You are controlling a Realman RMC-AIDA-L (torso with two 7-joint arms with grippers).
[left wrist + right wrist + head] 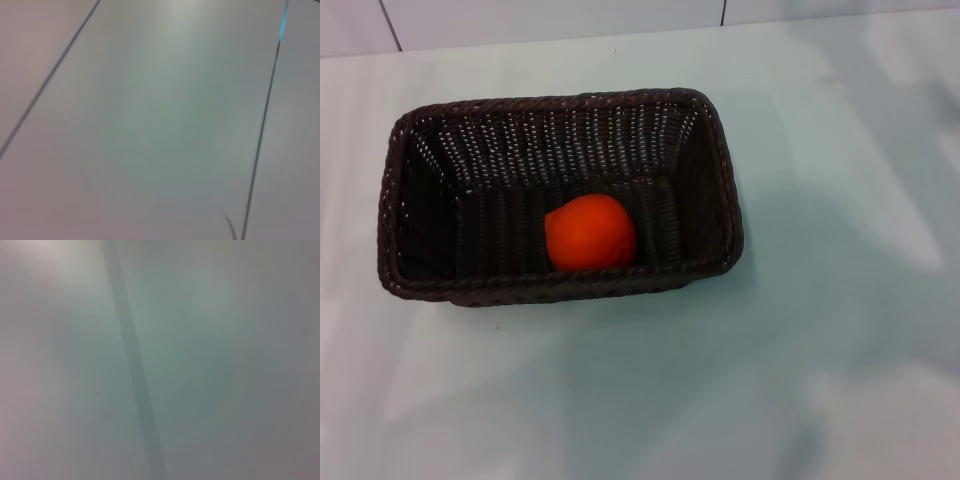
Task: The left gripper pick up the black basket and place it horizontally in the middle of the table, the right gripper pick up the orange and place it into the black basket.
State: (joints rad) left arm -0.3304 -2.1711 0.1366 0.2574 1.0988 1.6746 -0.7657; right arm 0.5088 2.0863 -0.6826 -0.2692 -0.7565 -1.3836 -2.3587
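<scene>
Sitting in woven rectangular basket [430,140]: round orange [590,232]

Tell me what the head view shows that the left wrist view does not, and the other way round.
Only the head view shows the black basket lying lengthwise across the table, with the orange inside it near the front wall. Only the left wrist view shows a pale flat surface crossed by thin dark lines, one with a bright blue stretch; what that surface is cannot be told. Shared: both show a pale smooth surface, and neither shows a gripper or arm.
</scene>
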